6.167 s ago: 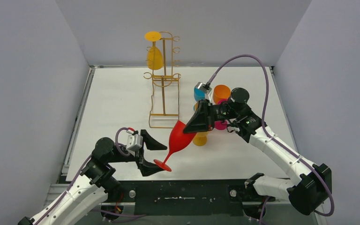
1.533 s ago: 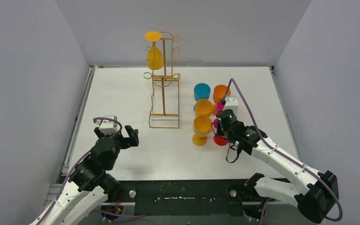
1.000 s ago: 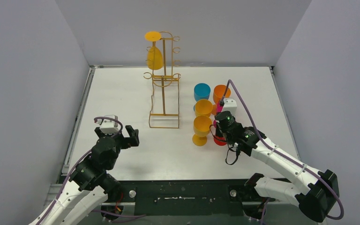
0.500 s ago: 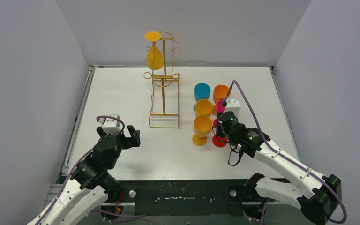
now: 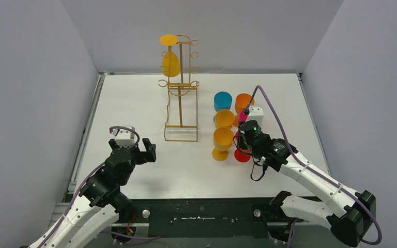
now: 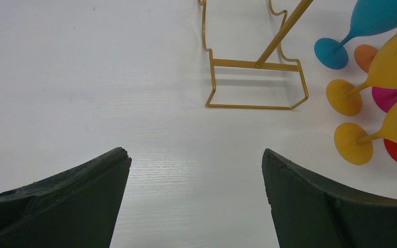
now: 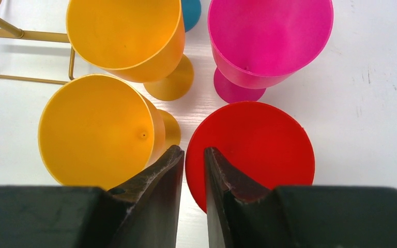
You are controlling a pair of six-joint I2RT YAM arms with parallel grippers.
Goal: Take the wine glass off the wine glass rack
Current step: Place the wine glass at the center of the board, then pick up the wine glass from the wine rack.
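1. The wine glass (image 5: 170,62), yellow-orange, hangs upside down high on the left side of the wine glass rack (image 5: 182,93). Its flat round foot is at the top and its bowl hangs below, mouth down.
2. Its long axis runs straight up and down, parallel to the rack's upright wires. Neither arm touches it.
3. The rack stands on the white table (image 5: 134,103), far of centre. Its arched top rises toward the back wall and its rectangular wire base reaches toward the near side.
4. The left gripper (image 6: 196,175) hangs over the near-left part of the table, well apart from the rack. Its jaws are spread wide and hold nothing. The rack's base lies ahead of it in the left wrist view.
5. The right gripper (image 7: 193,151) points down over a cluster of upright glasses to the right of the rack. Its fingers stand a narrow slit apart, astride the near-left rim of a red glass (image 7: 253,150). Red shows through the gap, so the rim is not pinched.
6. Around the red glass stand two yellow glasses (image 5: 223,139) to its left and a pink glass (image 7: 269,39) just beyond. A blue glass (image 5: 222,101) and an orange glass (image 5: 244,102) stand farthest back.
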